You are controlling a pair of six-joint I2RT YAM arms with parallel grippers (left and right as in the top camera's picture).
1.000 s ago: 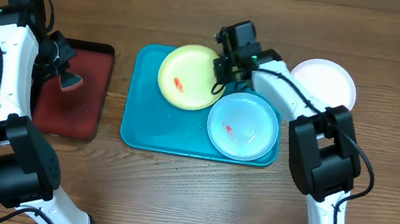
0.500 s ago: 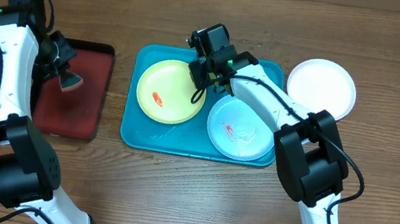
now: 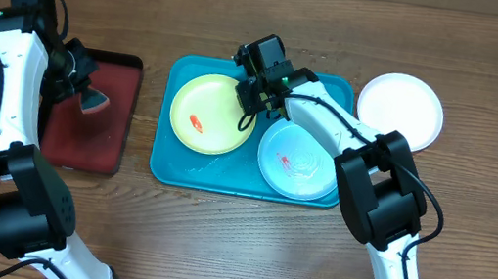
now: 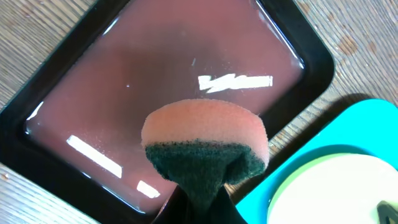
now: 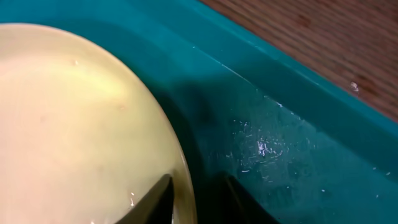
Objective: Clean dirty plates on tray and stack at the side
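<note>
Rim of the yellow-green plate (image 3: 205,113) sits inside your right gripper (image 5: 198,196), jaws parted, near the far edge of the teal tray (image 3: 166,162); left gripper (image 4: 200,199) clamps a sponge (image 4: 205,140).

overhead looks straight down on the whole bench (image 3: 232,251). left wrist peers close over the dark red tray (image 4: 186,62); right wrist sits tight against the yellow-green plate (image 5: 74,124), which all three share.
</note>
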